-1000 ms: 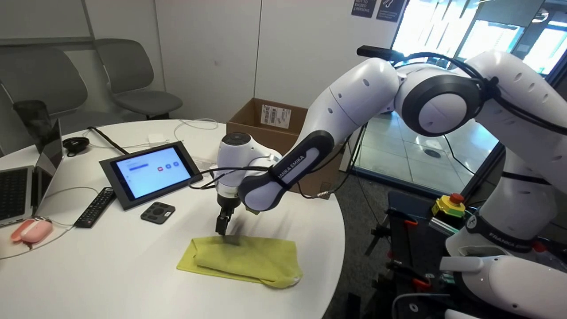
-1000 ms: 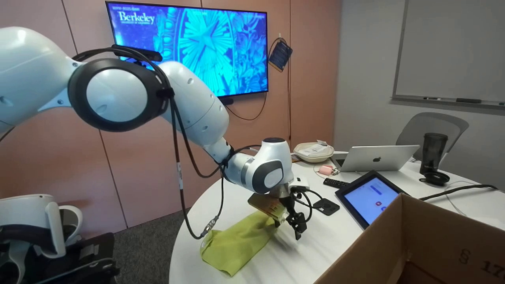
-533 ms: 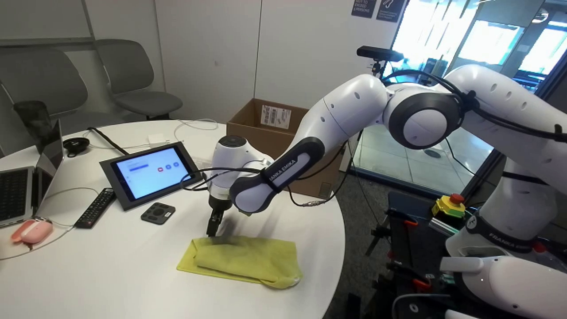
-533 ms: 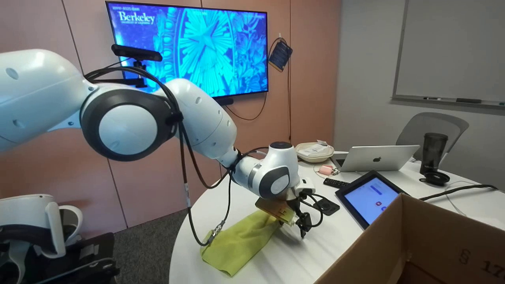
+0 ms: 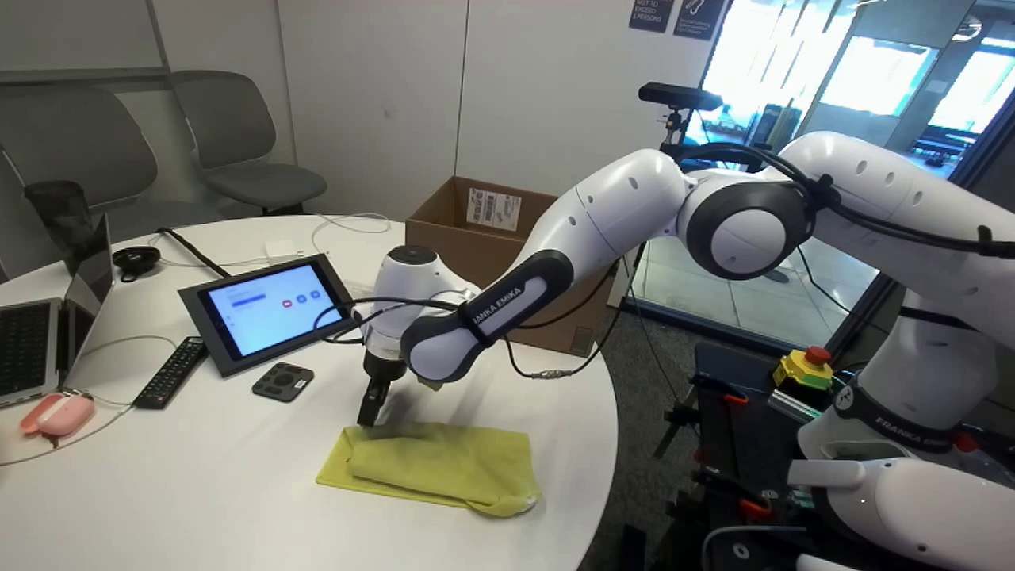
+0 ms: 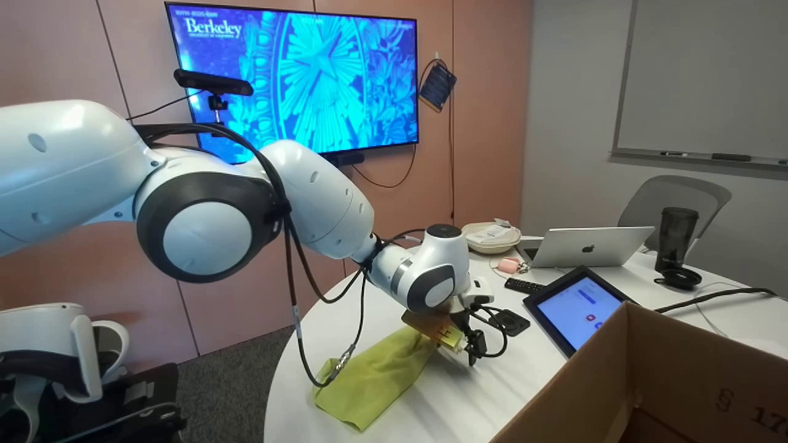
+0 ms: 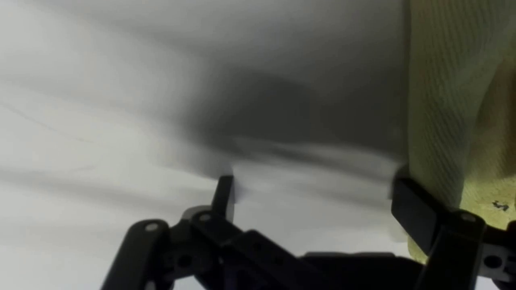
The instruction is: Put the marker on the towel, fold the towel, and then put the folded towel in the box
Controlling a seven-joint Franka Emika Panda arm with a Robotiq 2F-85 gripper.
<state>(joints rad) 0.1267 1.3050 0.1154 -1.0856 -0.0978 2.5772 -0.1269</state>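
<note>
The yellow-green towel (image 5: 444, 469) lies folded into a long strip on the white table; it also shows in an exterior view (image 6: 377, 386). A small whitish spot shows at one end of it; I cannot tell what it is. The marker is not seen. My gripper (image 5: 369, 416) points down at the towel's long edge near one end. In the wrist view the gripper (image 7: 314, 191) is open, with bare table between the fingers. One finger is right beside the towel's edge (image 7: 435, 100); contact is unclear. The brown cardboard box (image 5: 507, 246) stands open; it also shows in an exterior view (image 6: 689, 375).
A tablet (image 5: 273, 309), a small black control pad (image 5: 283, 381), a remote (image 5: 170, 372), a pink earbud case (image 5: 59, 414) and a laptop (image 5: 32, 341) are on the table. Cables hang from the arm. The table's rounded edge (image 5: 614, 444) lies past the towel's end.
The arm has lowered, and my gripper has moved along the towel's long edge, away from the robot base and down closer to the table. The towel and the box have not moved.
</note>
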